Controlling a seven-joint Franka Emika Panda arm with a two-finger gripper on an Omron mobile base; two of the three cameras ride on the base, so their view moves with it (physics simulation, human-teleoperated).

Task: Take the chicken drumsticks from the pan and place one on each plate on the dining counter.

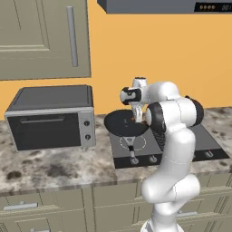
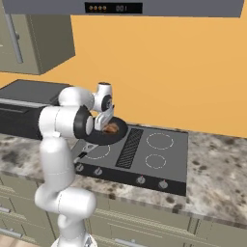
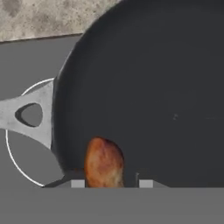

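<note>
The black pan [image 1: 118, 123] [image 2: 117, 137] [image 3: 153, 87] sits on the cooktop's rear left burner, its grey handle [image 3: 26, 114] pointing toward the counter's front. One orange-brown chicken drumstick [image 3: 103, 162] [image 2: 112, 128] lies near the pan's rim. My gripper [image 3: 111, 183] [image 1: 136, 116] [image 2: 104, 121] is lowered into the pan, open, with a fingertip on either side of that drumstick; a small gap shows at the right fingertip [image 3: 145, 183]. The second drumstick, the plates and the dining counter are out of view.
A dark toaster oven [image 1: 52, 118] stands on the granite worktop [image 1: 54, 167] left of the cooktop [image 2: 149, 154]. Knobs line the cooktop's front edge. Wall cabinets [image 1: 43, 36] and a range hood [image 2: 120, 7] hang above. Drawers run below the worktop.
</note>
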